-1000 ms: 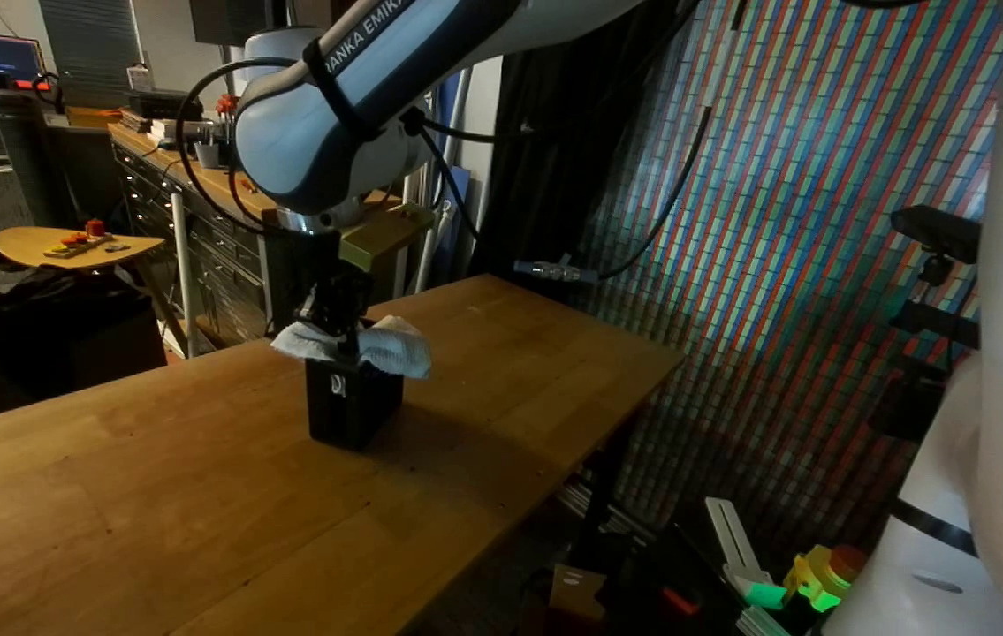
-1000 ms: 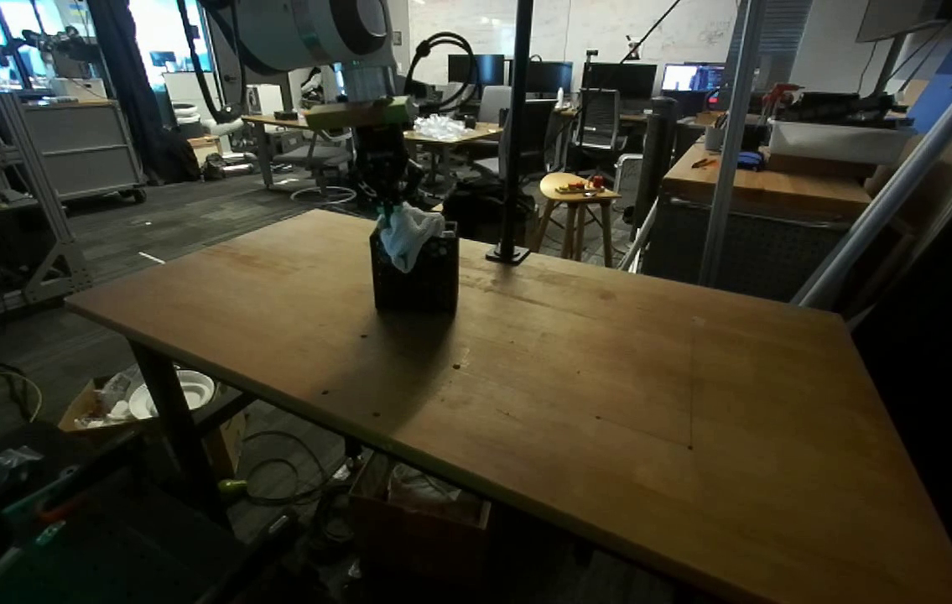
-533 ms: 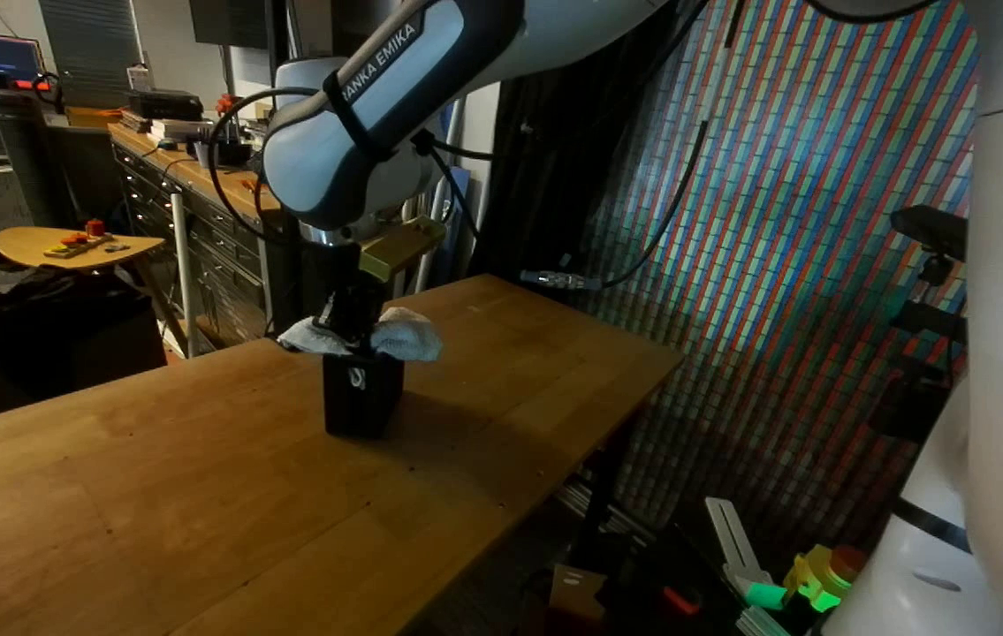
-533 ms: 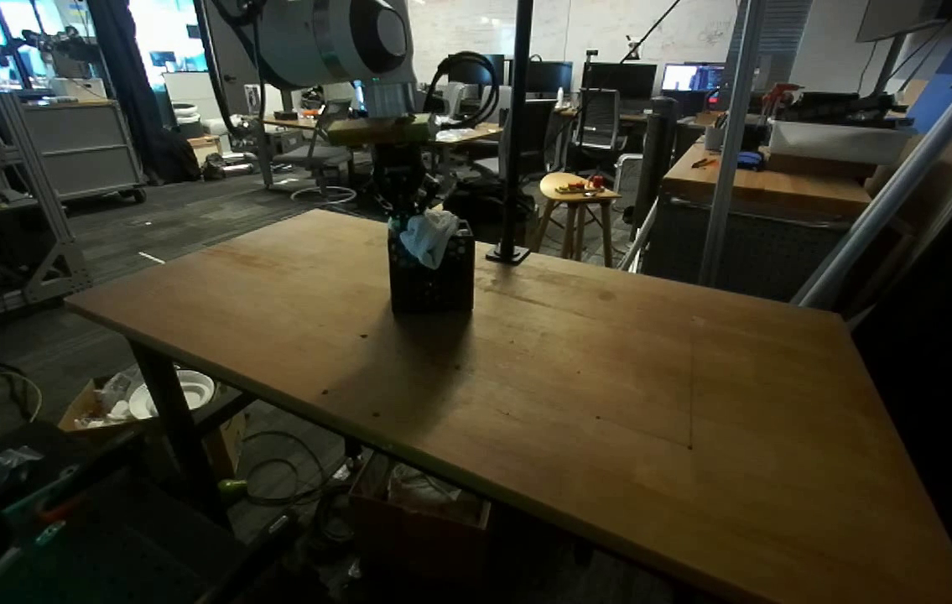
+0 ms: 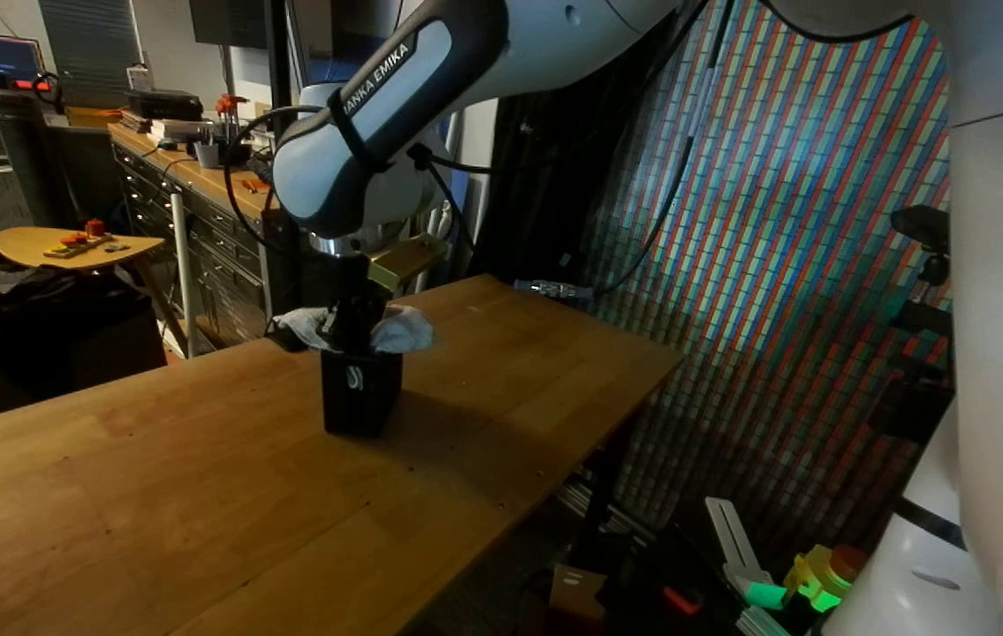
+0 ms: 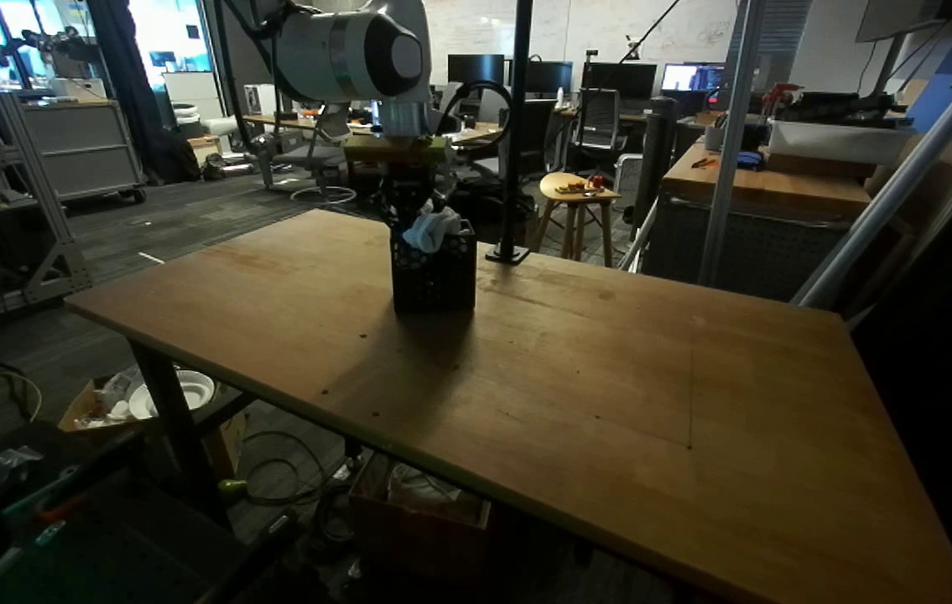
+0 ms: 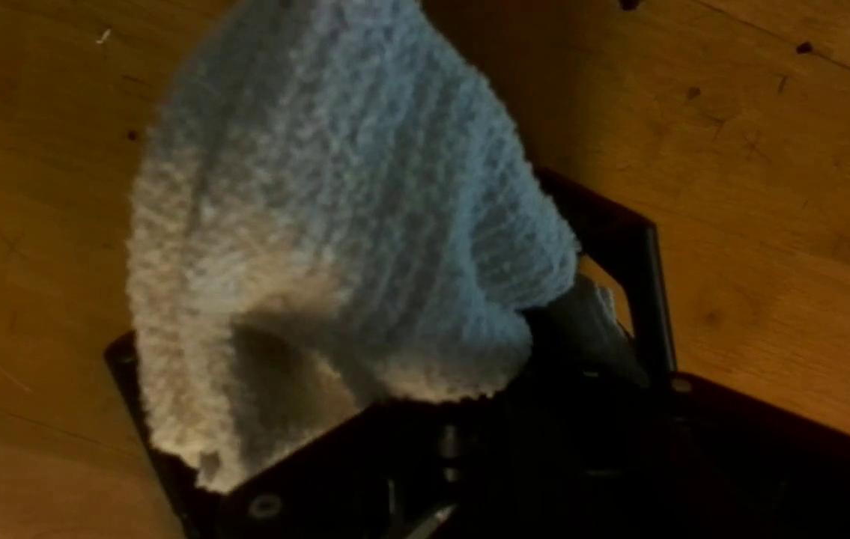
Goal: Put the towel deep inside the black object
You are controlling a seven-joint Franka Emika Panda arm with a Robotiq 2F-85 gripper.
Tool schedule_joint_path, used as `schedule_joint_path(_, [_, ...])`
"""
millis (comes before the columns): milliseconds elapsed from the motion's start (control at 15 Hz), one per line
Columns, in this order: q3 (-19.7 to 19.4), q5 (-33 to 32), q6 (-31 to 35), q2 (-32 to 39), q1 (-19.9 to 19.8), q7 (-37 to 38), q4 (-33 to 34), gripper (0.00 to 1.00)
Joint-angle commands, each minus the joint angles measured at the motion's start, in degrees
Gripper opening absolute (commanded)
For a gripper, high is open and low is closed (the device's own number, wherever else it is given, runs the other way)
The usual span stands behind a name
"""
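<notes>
The black object (image 5: 360, 396) stands upright on the table, a small open-topped box, in both exterior views. A pale towel (image 5: 404, 330) bulges out of its mouth on both sides of my gripper (image 5: 354, 331), which points straight down into the opening. One bunch of the towel (image 6: 431, 230) hangs over the rim in an exterior view. In the wrist view the towel (image 7: 350, 187) fills the upper middle, with a corner of the box rim (image 7: 657, 292) at its right. My jaws are shut; their fingertips are hidden in cloth and box, so I cannot see whether cloth is pinched.
The wooden table (image 6: 610, 377) carries the box near its far edge. A black upright pole (image 6: 517, 151) rises from a flat base (image 6: 507, 254) just beside the box. A stool (image 6: 574, 191) and a drawer bench (image 5: 201, 190) stand beyond the table.
My gripper has moved rightward and down in both exterior views, sinking closer to the box. Box and towel shifted slightly right first; over the last half second the box has hardly moved.
</notes>
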Motion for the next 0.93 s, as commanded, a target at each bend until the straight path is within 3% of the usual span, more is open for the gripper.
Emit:
schedule_joint_path(0, [1.5, 3.8, 2.5, 3.6, -1.5, -4.2, 1.0, 0.01])
schedule_joint_path(867, [0.2, -4.5, -2.9, -6.3, 3.7, 0.9, -0.7, 0.01])
